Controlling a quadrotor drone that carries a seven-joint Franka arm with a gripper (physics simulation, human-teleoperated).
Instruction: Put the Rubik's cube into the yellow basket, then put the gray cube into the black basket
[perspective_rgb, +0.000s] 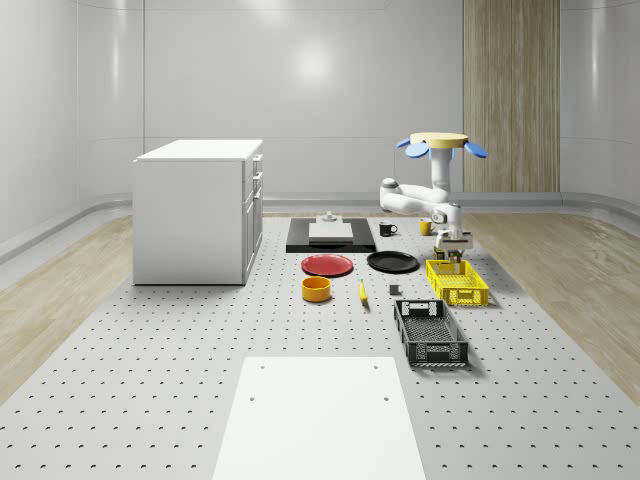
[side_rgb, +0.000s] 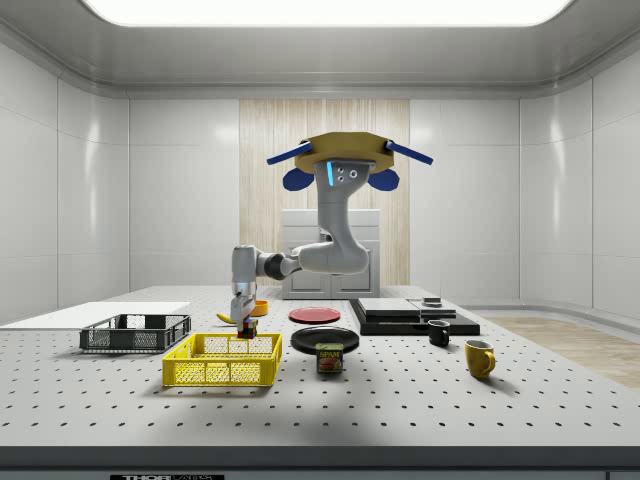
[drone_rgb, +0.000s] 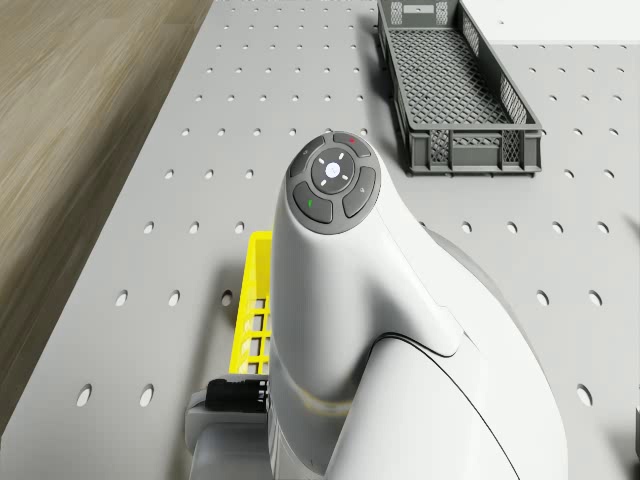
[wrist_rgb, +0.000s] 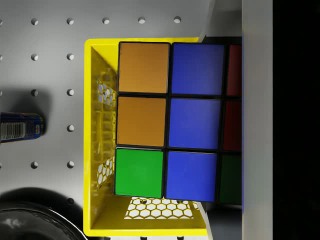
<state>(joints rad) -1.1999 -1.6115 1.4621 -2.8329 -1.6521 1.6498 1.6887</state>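
The Rubik's cube (wrist_rgb: 170, 120) shows orange, blue and green tiles in the wrist view, and my gripper (perspective_rgb: 455, 256) is shut on it. One grey finger (wrist_rgb: 257, 100) presses its side. The cube hangs over the yellow basket (perspective_rgb: 457, 283) at about rim height, near the basket's far end (side_rgb: 222, 360). The drone (perspective_rgb: 440, 145) hovers behind the yellow basket, its arm bent down to it. The black basket (perspective_rgb: 430, 332) lies nearer the front. A small gray cube (perspective_rgb: 395, 291) sits on the table between the black plate and the black basket.
A black plate (perspective_rgb: 392, 261), red plate (perspective_rgb: 328, 264), orange bowl (perspective_rgb: 316, 288) and a yellow object (perspective_rgb: 362, 292) lie left of the baskets. A can (side_rgb: 329, 357) and two mugs (side_rgb: 479, 358) stand near the yellow basket. A white cabinet (perspective_rgb: 200, 210) stands far left.
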